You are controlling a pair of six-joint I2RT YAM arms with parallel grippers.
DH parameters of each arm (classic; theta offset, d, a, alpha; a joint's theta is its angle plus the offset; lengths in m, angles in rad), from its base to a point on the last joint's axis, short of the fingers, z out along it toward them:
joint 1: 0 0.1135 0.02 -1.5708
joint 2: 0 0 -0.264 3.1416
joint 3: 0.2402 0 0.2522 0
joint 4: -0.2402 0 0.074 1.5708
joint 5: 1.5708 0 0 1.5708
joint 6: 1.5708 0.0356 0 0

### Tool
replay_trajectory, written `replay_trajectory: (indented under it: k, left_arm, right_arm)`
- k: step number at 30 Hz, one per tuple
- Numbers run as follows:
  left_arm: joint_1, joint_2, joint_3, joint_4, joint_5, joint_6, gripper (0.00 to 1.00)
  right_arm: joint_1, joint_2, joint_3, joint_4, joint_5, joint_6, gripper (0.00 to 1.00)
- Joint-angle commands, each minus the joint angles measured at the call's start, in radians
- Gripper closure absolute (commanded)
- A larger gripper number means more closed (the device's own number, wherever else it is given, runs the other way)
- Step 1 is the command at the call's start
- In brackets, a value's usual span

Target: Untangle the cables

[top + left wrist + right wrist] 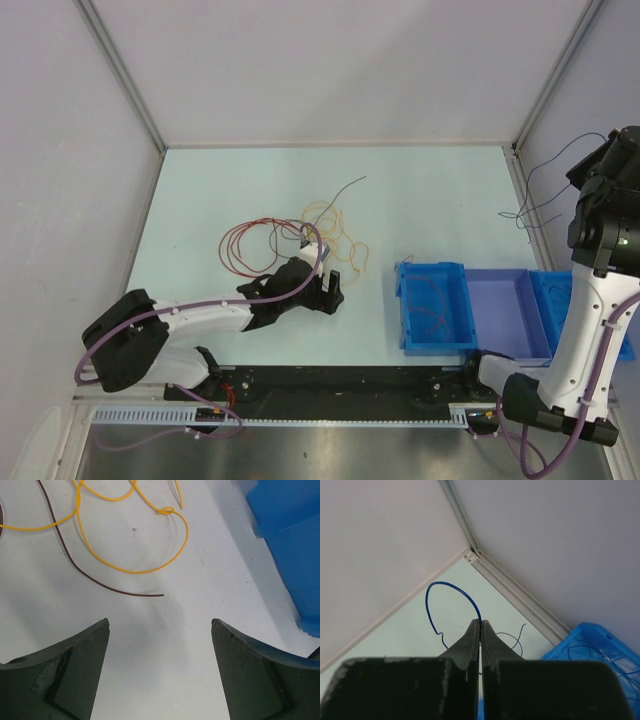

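Observation:
The cables (300, 235) lie mid-table as a loose bunch of red loops (245, 245) and yellow loops (340, 238). My left gripper (335, 290) is open and empty, low over the table just in front of the bunch. Its wrist view shows a yellow cable (135, 571) with a small knot and a dark brown cable end (100, 582) ahead of the open gripper (160, 622). My right gripper (582, 178) is raised at the far right, shut on a thin blue cable (445, 584) that loops up from the closed tips (480, 622) and hangs down (535, 205).
A blue bin (405, 320) with a few thin wires stands right of the bunch, and shows in the left wrist view (295, 545). A paler bin (505, 310) and another blue bin (550, 290) adjoin it. Walls enclose the table; a corner rail (520, 597) is near.

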Motion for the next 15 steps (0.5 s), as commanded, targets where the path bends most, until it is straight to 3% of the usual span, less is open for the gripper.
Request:
replay_trajectory:
  k: [1, 6, 15]
  left_arm:
    - [-0.007, -0.004, -0.003, 0.037, -0.012, -0.019, 0.12]
    - [-0.007, -0.007, -0.006, 0.044, -0.009, -0.019, 0.12]
    - [-0.007, 0.001, -0.003, 0.044, 0.005, -0.011, 0.12]
  right_arm:
    - [-0.017, -0.012, 0.060, 0.001, 0.067, -0.005, 1.00]
    - [-0.023, -0.032, 0.075, 0.001, 0.113, -0.013, 1.00]
    - [-0.023, -0.091, 0.049, 0.005, 0.520, -0.038, 1.00]
